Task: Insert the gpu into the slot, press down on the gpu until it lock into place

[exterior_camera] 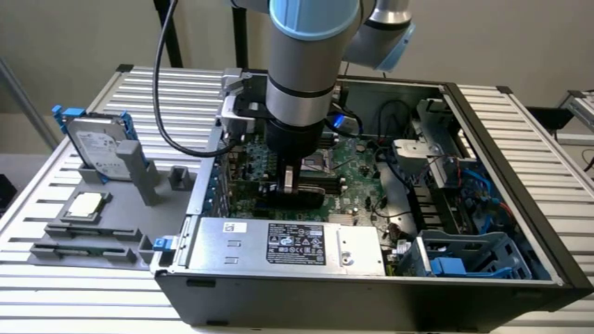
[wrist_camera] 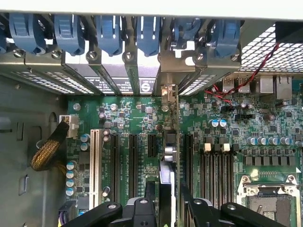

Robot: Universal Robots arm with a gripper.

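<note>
The gpu (exterior_camera: 295,200) is a small black card standing on edge low over the green motherboard (exterior_camera: 357,163) inside the open PC case. My gripper (exterior_camera: 289,186) reaches straight down into the case and is part open around the card's top edge. In the wrist view the gpu (wrist_camera: 166,165) appears edge-on, running between the black fingers (wrist_camera: 142,210) toward the rear bracket openings. It sits in line with an expansion slot, between the neighbouring black slots (wrist_camera: 131,161). Whether its connector is fully seated in the slot is hidden by the card itself.
A grey labelled power-supply box (exterior_camera: 288,243) sits just in front of the gripper. Blue retention clips (wrist_camera: 109,33) line the case's rear wall. The CPU socket (wrist_camera: 270,201), a white slot (wrist_camera: 94,161) and braided cables (wrist_camera: 47,151) flank the card. A hard drive (exterior_camera: 97,146) stands outside the case.
</note>
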